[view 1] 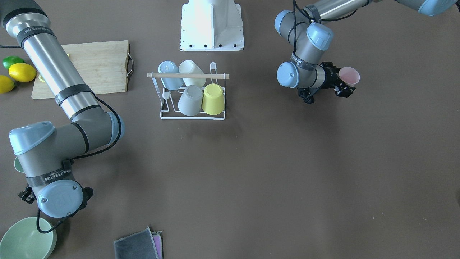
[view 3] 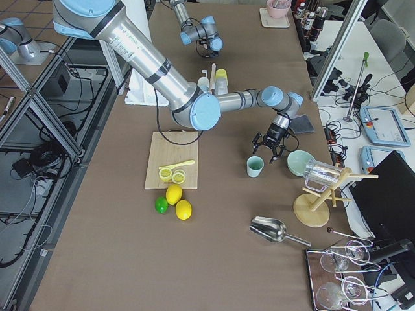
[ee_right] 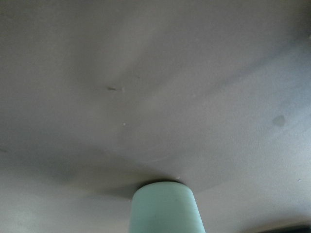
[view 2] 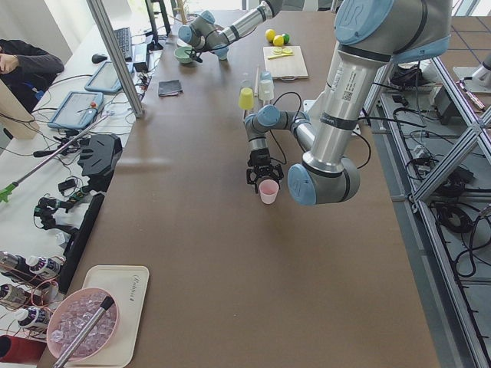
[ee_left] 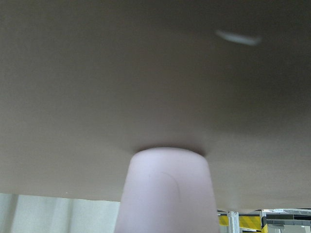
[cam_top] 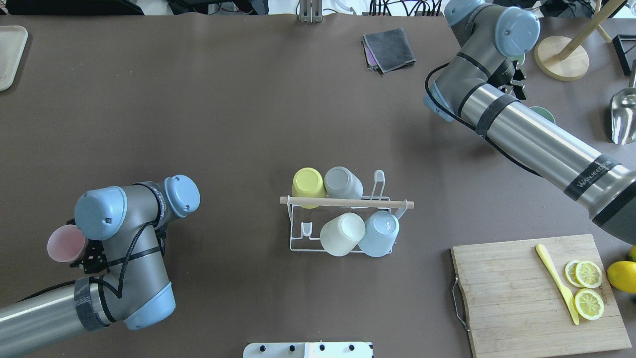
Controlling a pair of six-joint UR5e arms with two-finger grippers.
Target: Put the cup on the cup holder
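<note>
- The pink cup (view 1: 349, 76) stands upright, mouth up, on the tabletop (view 1: 287, 162), well apart from the holder (view 1: 169, 117), off to the robot's left of it
- The left pincer (view 2: 264, 176) hangs right over this cup, fingers pointing down at its rim; they are wide apart, not clamped on it
- The left wrist view shows the cup's wall close up with its foot on the tabletop; no fingers show there
- The green cup (view 3: 255, 166) also stands upright on the tabletop, far out to the robot's right, near a pale green bowl (view 3: 299, 162)
- The right pincer (view 3: 269, 148) is just above the green cup; its fingers are wide apart
- The holder sits mid-table in front of the robot's base, with its dowel (cam_top: 343, 202) across the top
- Four cups hang tipped on its prongs: blue (view 1: 169, 73) and white (view 1: 192, 68) on the robot's side of the dowel, grey (view 1: 190, 100) and yellow (view 1: 214, 99) on the far side
- At least one prong at the holder's left end is bare
- On the robot's right lies a board (view 1: 97, 68) with lemon slices (cam_top: 589, 273) and a yellow knife (cam_top: 556, 283)
- Whole lemons (view 1: 22, 72) and a lime (view 1: 12, 62) lie beside the board
- A folded grey cloth (view 1: 136, 246) lies at the far edge
</note>
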